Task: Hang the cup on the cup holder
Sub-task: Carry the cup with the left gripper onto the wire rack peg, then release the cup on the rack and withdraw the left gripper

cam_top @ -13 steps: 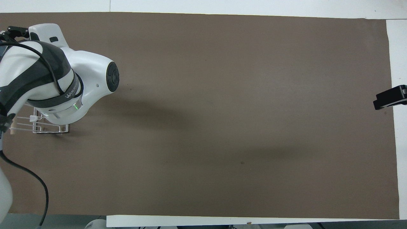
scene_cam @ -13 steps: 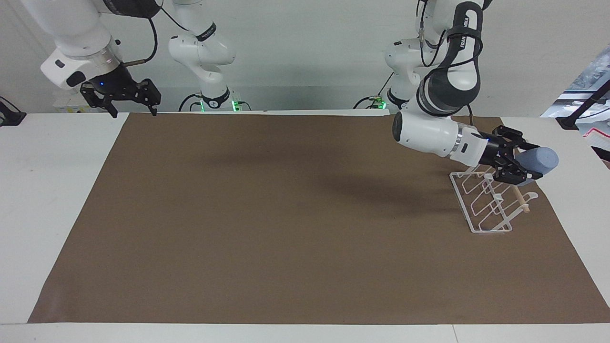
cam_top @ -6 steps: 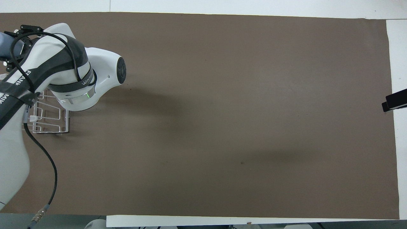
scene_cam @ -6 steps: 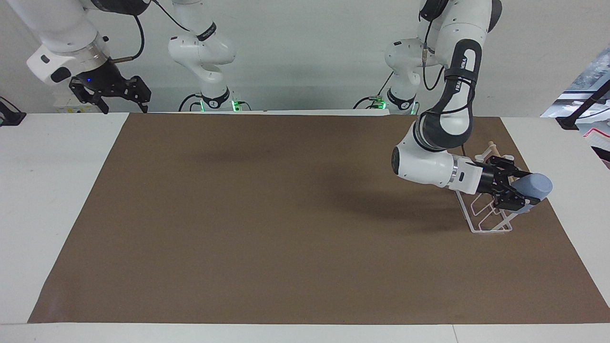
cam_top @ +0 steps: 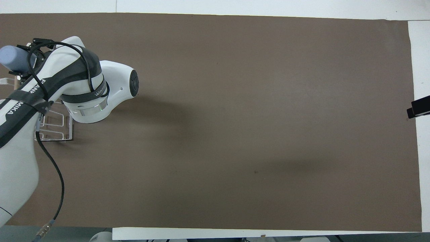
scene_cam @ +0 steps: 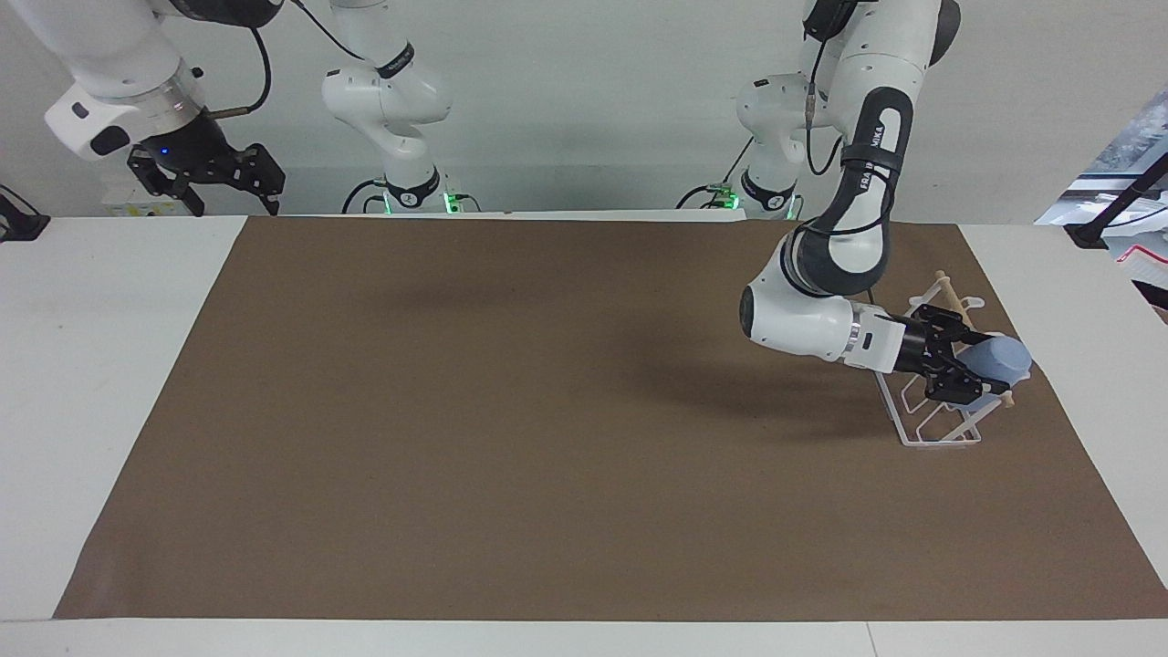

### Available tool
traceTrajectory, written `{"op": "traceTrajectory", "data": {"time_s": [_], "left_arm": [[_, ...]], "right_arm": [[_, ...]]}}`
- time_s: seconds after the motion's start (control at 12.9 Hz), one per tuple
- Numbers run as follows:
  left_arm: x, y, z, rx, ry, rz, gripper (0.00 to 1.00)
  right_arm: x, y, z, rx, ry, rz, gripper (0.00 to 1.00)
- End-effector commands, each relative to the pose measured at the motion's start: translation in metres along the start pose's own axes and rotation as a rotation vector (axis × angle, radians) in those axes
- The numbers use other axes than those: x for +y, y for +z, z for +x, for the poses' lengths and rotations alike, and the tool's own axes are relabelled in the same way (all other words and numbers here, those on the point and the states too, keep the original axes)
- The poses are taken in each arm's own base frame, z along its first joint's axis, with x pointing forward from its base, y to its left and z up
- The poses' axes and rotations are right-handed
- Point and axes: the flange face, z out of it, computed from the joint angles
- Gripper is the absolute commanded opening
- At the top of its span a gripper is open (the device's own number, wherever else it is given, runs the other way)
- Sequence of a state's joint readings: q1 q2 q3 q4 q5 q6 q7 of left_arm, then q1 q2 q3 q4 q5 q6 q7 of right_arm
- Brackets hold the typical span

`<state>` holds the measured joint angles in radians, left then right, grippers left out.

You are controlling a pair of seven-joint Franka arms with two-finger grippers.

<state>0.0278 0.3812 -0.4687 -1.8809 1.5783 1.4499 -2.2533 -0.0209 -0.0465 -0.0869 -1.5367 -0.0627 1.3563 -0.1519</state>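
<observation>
My left gripper [scene_cam: 965, 370] is shut on the light-blue cup [scene_cam: 1002, 358], held on its side with its base pointing toward the left arm's end of the table. The cup sits low over the white wire cup holder [scene_cam: 940, 442], at the end of the holder's wooden dowel [scene_cam: 949, 290] that is farther from the robots; whether it touches a prong I cannot tell. In the overhead view the cup [cam_top: 12, 57] sticks out of the gripper [cam_top: 29, 59], and the arm hides most of the holder [cam_top: 53, 138]. My right gripper [scene_cam: 208, 178] waits open, raised over the table at the right arm's end.
A brown mat [scene_cam: 511, 411] covers most of the white table [scene_cam: 100, 365]. The cup holder stands near the mat's edge at the left arm's end. The right gripper's tip [cam_top: 418, 109] shows at the overhead view's edge.
My left gripper has carried the cup down toward the holder, then slightly toward the table's middle. The right gripper has drawn back a little toward its end.
</observation>
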Motion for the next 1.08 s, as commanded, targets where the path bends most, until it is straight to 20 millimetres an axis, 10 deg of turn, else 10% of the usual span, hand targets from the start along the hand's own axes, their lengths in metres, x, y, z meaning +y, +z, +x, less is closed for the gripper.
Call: {"op": "traceTrajectory", "data": {"time_s": [0.0, 0.39, 0.77, 1.01], "left_arm": [[-0.017, 0.001, -0.015, 0.02, -0.017, 0.02, 0.0], [-0.031, 0.002, -0.041, -0.01, 0.005, 0.028, 0.01], [-0.007, 0.0, -0.043, -0.155, 0.029, -0.017, 0.98], [-0.006, 0.01, -0.038, -0.154, 0.015, 0.032, 1.0]], "right_arm": [[-0.003, 0.001, -0.008, -0.005, -0.012, 0.005, 0.99], [-0.002, 0.001, -0.008, -0.005, -0.008, 0.005, 0.99], [-0.002, 0.001, -0.008, -0.005, -0.008, 0.005, 0.99], [-0.002, 0.001, -0.008, -0.005, -0.008, 0.005, 0.99]]}}
